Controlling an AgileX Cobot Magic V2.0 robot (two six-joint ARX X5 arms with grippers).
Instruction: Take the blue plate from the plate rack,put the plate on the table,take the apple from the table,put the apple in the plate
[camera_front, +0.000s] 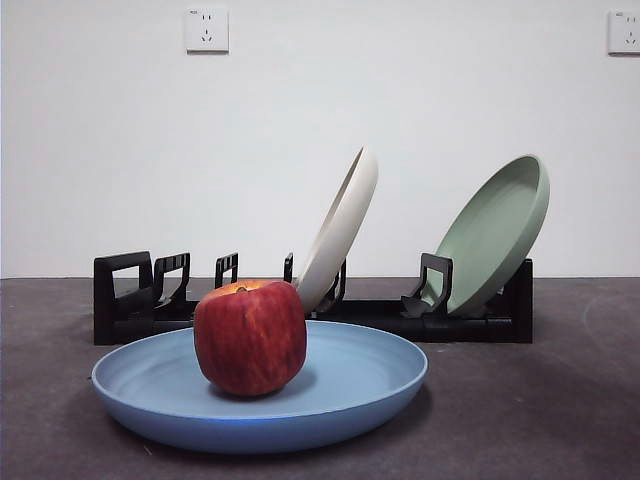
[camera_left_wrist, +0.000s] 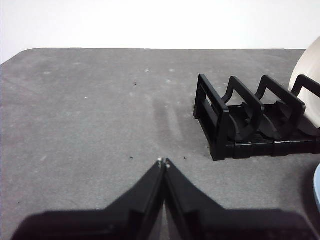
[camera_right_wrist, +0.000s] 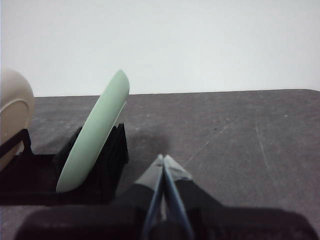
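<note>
Sitting in the blue plate (camera_front: 340, 385) on the worktop (camera_front: 560, 420), at six o'clock from the plate rack (camera_front: 470, 322), the apple (camera_front: 250, 337) is looking placed; both hands, left hand (camera_left_wrist: 163, 161) and right hand (camera_right_wrist: 163, 157), are waiting clenched and empty, nothing seemingly remaining.

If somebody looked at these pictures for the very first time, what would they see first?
Probably the red apple, sitting right up front inside the big blue plate on the table. Behind it, a cream-white plate and a sage-green plate lean in the black plate rack. Both pincers are shut and away from it all.
</note>
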